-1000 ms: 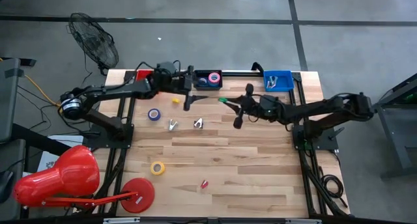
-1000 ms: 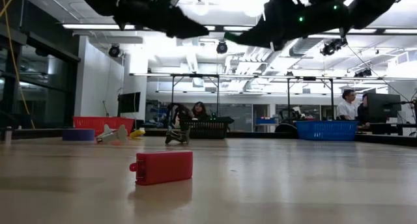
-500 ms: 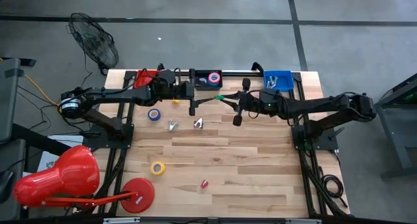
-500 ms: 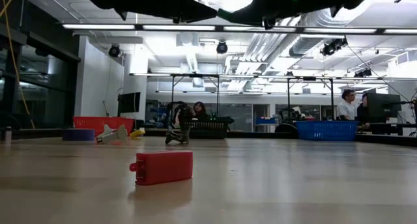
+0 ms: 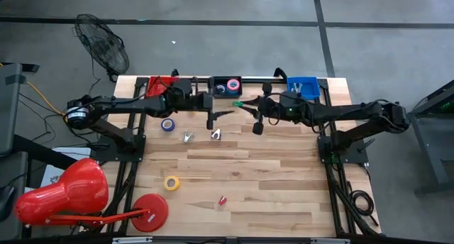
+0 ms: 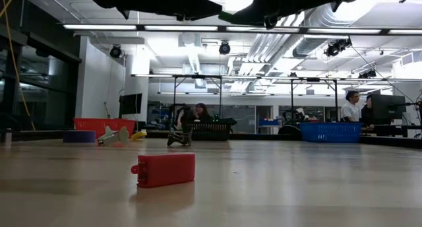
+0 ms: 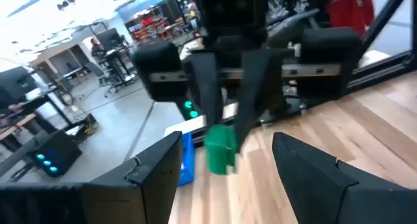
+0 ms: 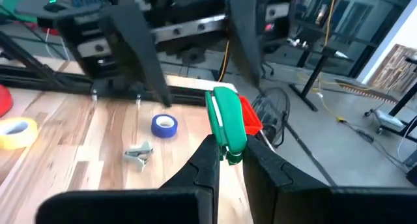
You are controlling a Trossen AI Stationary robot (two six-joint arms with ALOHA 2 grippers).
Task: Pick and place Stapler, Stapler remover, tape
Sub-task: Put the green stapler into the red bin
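A small green plastic stapler (image 8: 227, 123) is pinched between the closed fingers of the right gripper (image 5: 243, 106), held in the air above the far middle of the light wooden table (image 5: 284, 194), just in front of the dark bin (image 5: 225, 86) that holds pink and blue tape rolls. The left gripper (image 5: 225, 113) faces it from close by with its fingers spread apart and nothing between them. On the table lie a blue ring-shaped tape roll (image 5: 167, 124), a yellow tape roll (image 5: 171, 182), two silver staple removers (image 5: 188, 136) and a small red block (image 6: 164, 169).

surface: wooden table (image 5: 284, 187) | on it: blue tape (image 5: 167, 124), yellow tape (image 5: 171, 182), 2 staple removers (image 5: 188, 136), red stapler (image 6: 164, 169)
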